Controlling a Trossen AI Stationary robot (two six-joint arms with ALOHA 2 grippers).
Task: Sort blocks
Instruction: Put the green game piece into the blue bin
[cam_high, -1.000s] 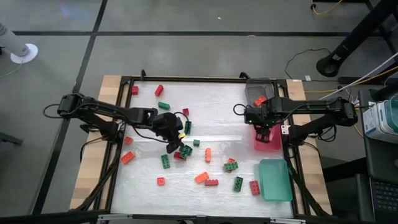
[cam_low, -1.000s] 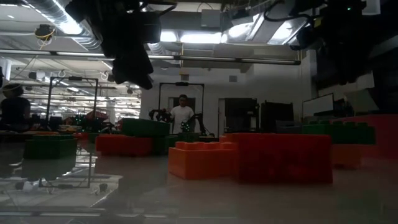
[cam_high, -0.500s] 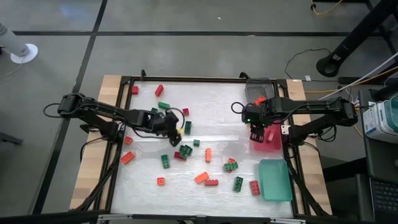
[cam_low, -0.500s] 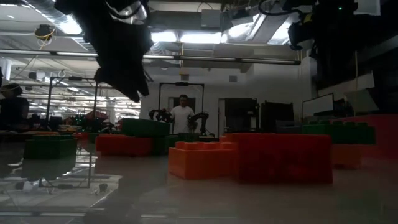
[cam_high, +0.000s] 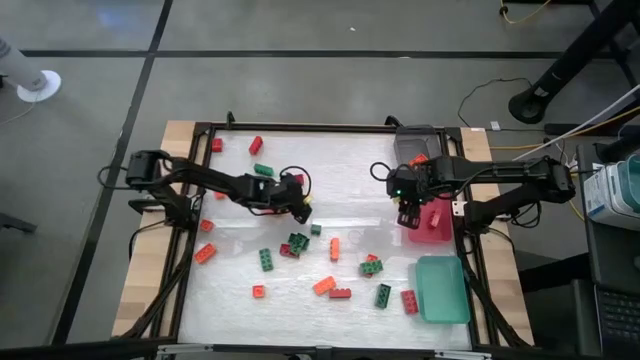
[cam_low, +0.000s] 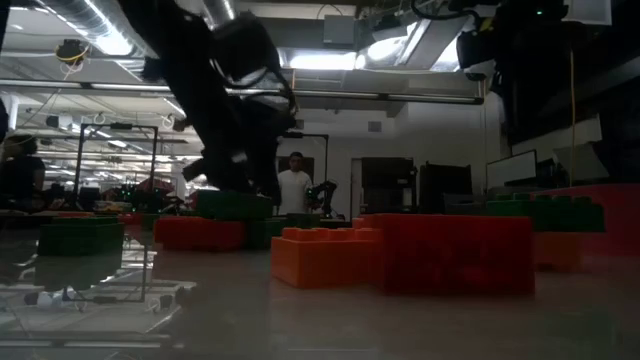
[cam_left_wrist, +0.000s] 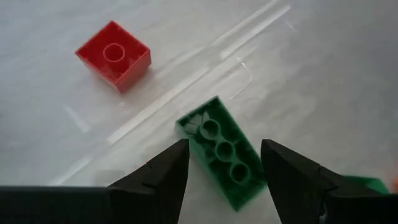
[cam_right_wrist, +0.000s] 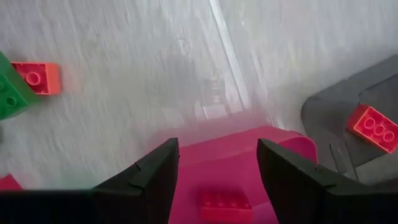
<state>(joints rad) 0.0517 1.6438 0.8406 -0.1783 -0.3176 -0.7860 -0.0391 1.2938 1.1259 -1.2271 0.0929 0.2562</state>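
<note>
Red, orange and dark green blocks lie scattered on the white table top (cam_high: 340, 200). My left gripper (cam_high: 298, 207) (cam_left_wrist: 225, 146) is open and low over an upturned dark green block (cam_left_wrist: 227, 168), one finger on either side of it and neither touching. A red block (cam_left_wrist: 115, 55) lies just beyond. My right gripper (cam_high: 408, 215) (cam_right_wrist: 217, 146) is open and empty, hovering at the left edge of the pink tray (cam_high: 435, 225). That tray holds a red block (cam_right_wrist: 227, 204).
The grey tray (cam_high: 415, 145) at the far right holds an orange-red block (cam_right_wrist: 373, 127). The teal tray (cam_high: 442, 288) sits at the near right. A cluster of blocks (cam_high: 295, 245) lies near of my left gripper, and more (cam_high: 375, 268) lie toward the teal tray. People stand in the room behind.
My left gripper has moved toward the table's right and come down low over the dark green block. My right gripper has shifted a little left, from over the pink tray to its left edge.
</note>
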